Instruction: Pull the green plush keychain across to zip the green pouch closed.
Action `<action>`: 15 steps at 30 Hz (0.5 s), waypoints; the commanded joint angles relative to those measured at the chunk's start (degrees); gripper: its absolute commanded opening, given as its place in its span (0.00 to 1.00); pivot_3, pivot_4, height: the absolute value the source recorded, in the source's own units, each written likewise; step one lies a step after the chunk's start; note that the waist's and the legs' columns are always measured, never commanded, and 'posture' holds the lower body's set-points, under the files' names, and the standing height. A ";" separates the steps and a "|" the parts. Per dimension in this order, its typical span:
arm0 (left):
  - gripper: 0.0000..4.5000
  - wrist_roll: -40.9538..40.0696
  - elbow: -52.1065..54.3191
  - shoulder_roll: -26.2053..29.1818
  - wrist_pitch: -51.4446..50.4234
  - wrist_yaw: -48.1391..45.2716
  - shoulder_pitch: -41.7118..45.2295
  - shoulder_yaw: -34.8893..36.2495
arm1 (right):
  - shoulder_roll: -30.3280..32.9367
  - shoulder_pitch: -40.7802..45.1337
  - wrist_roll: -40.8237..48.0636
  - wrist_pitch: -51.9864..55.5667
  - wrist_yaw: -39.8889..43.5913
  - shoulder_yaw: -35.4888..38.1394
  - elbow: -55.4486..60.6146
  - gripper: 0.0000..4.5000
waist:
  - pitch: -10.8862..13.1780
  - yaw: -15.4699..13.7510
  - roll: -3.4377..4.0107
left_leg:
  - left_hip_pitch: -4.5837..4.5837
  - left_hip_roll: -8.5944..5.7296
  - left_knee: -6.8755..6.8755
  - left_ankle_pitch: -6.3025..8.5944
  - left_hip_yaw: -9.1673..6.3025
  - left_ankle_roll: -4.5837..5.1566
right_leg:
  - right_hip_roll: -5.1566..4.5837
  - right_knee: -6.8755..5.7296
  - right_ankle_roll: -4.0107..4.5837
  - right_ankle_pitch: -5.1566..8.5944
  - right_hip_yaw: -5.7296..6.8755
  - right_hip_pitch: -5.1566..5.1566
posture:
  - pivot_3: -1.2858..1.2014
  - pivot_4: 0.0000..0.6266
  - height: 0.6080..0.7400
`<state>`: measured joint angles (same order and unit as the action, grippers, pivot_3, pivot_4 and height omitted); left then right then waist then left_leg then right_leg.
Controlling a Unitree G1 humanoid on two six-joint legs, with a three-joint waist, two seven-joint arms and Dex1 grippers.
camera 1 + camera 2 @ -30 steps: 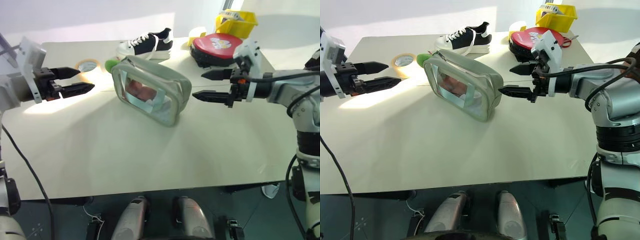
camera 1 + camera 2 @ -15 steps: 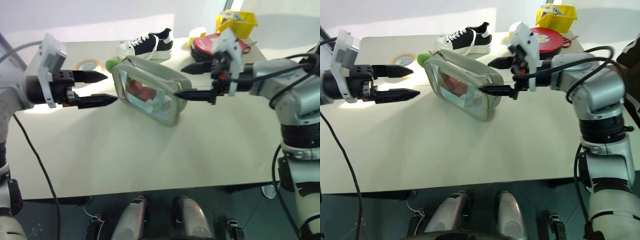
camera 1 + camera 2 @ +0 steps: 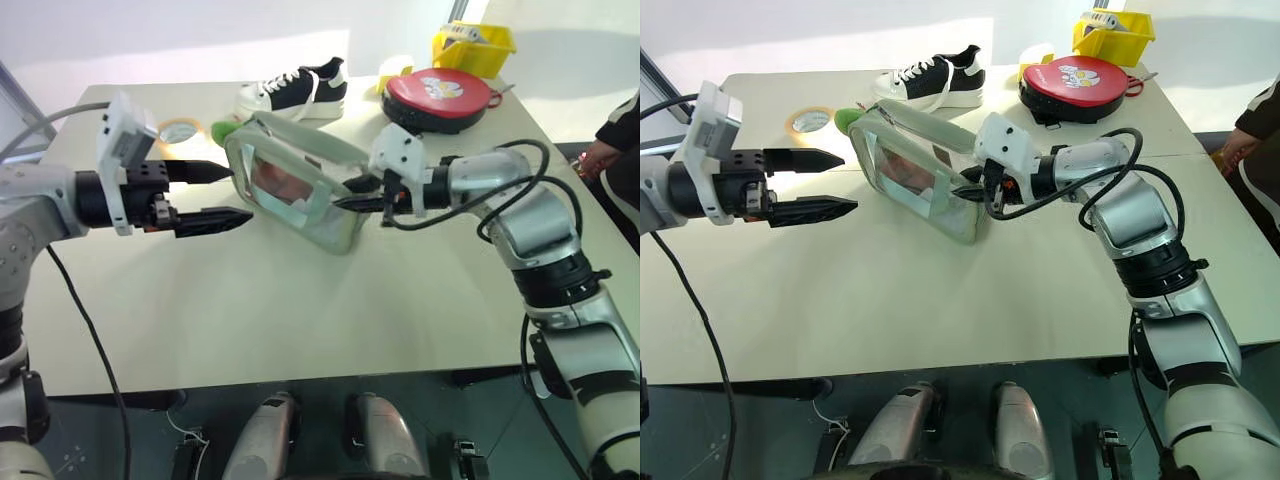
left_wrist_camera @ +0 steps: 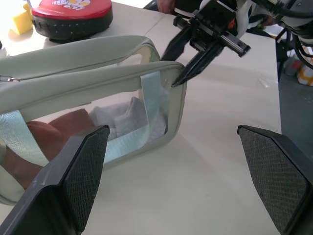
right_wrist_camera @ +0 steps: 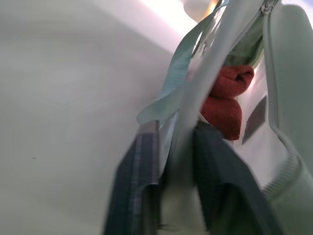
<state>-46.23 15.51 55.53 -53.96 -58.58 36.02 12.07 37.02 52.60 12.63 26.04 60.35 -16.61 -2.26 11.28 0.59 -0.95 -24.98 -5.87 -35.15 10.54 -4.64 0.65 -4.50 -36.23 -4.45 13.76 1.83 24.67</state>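
While right jaws (image 3: 345,201) pinch green pouch (image 3: 300,185) rim, left jaws (image 3: 232,192) spread just beside it

**Silver arms, black fingers, white wrist blocks**

Both arms wear smooth silver-grey shells, split by dark bands at the joints. The right arm carries stacked black rings at its elbow, with thin black cables looping loose along the forearm. A long black cable trails off the left arm too. Each wrist bears a boxy white housing. The left tool (image 3: 212,193) ends in two long, tapered black fingers; up close, its pads (image 4: 80,176) show a fine cross-hatched texture. The right tool (image 3: 971,190) has the same slim black fingers, with a small orange-red spot at their base.
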 commanded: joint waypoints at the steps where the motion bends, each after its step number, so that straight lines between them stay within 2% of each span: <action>1: 1.00 -0.85 1.16 0.20 0.86 0.50 -0.03 1.79 | 2.46 3.47 -4.96 -8.25 0.88 1.17 -5.32 0.01 | 0.00 0.04 0.00 | 0.00 0.00 -0.01 0.00 0.00 0.00 | 0.00 0.00 -0.01 -0.01 0.00 0.00 | 0.52 0.24 1.00; 5: 1.00 -0.32 0.61 -0.30 1.78 1.14 -0.35 1.52 | 5.14 8.16 -10.69 -18.87 1.99 0.85 -17.83 0.01 | 0.00 -0.13 0.01 | 0.01 -0.02 -0.01 -0.06 0.00 -0.10 | 0.00 0.00 0.01 -0.09 0.00 -0.02 | 0.52 0.24 1.00; 10: 1.00 -0.26 0.05 -0.54 2.35 1.46 0.23 0.79 | 3.33 10.06 -12.63 -25.37 3.36 0.74 -27.42 0.01 | 0.00 0.22 -0.01 | 0.10 -0.01 0.02 -0.08 0.00 -0.09 | 0.02 0.01 0.01 -0.09 -0.01 -0.07 | 0.52 0.24 1.00; 15: 1.00 -0.31 -0.01 -0.29 2.45 1.32 0.30 0.84 | 2.13 10.05 -11.45 -23.42 5.18 2.48 -27.93 0.45 | 0.00 0.34 0.00 | 0.16 0.04 0.04 -0.12 0.00 -0.15 | 0.07 -0.10 0.00 -0.10 -0.03 -0.06 | 0.52 0.24 1.00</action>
<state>-46.63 14.88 54.78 -52.44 -57.26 35.53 12.05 38.92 61.13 0.56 2.19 64.98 -16.43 -31.22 11.27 0.93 -0.95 -24.82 -5.83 -35.10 10.41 -4.64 0.48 -4.44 -36.34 -4.45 13.66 1.80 24.62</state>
